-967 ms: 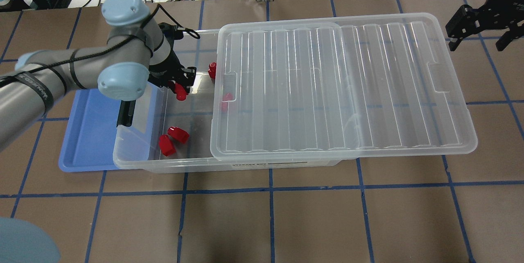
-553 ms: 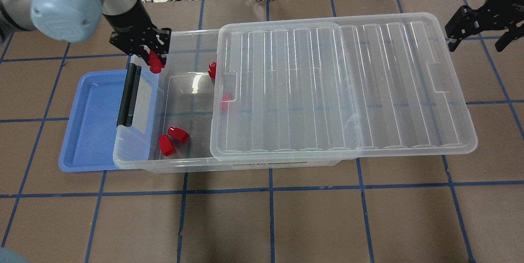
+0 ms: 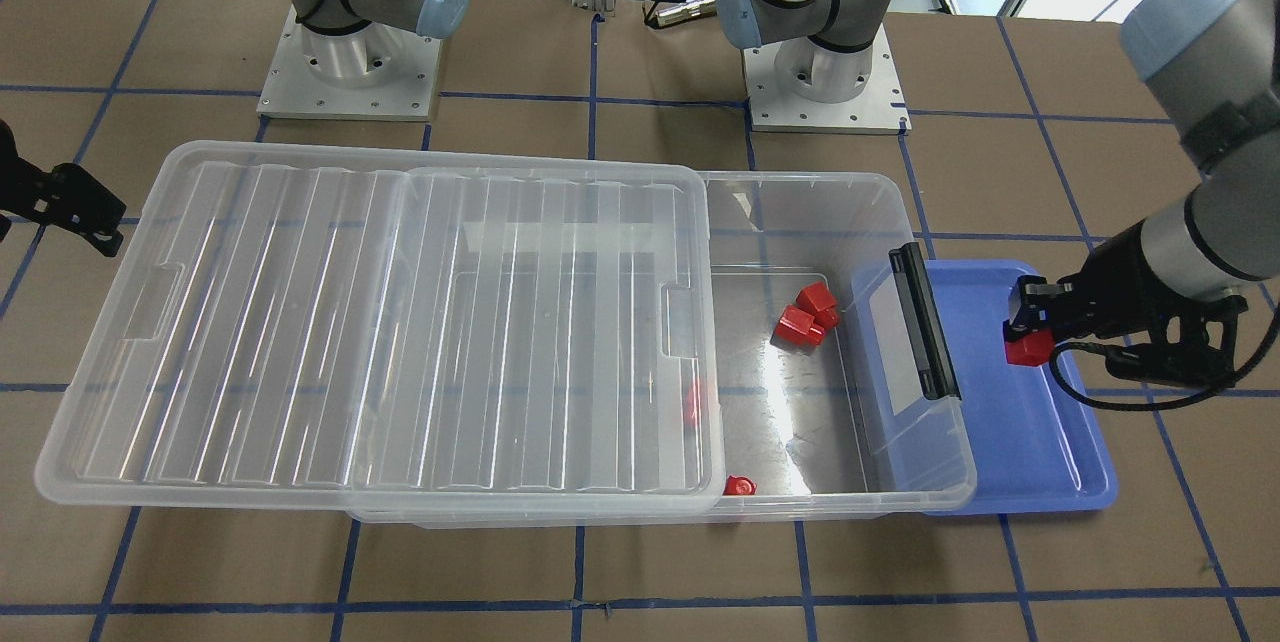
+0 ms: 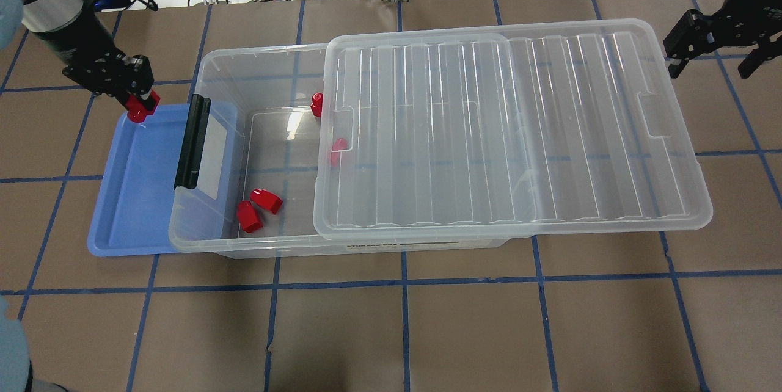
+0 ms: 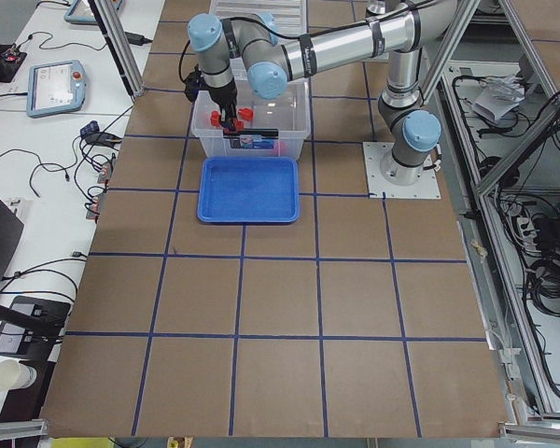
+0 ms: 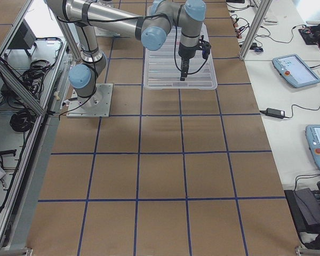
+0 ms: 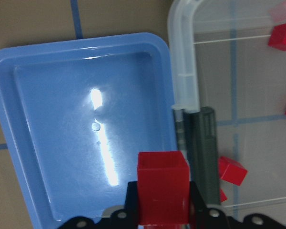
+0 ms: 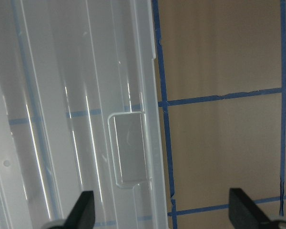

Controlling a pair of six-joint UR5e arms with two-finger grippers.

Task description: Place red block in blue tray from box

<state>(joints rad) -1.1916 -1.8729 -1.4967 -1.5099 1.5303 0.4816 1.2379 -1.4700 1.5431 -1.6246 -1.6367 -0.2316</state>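
The left fingers (image 7: 132, 200) clamp the red block (image 4: 140, 108), seemingly over the box-side rim of the blue tray (image 4: 131, 196); its bare floor lies away from the clear box. The right fingers (image 8: 84, 207) are apart.

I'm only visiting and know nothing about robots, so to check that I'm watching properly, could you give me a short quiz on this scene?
1. True or false: the left fingers grip a red block.
2. How many red blocks lie in the clear box? A two, B four, C seven.
3. Fill the gap: the right fingers are ___.
Key: 1 true; 2 B; 3 open.
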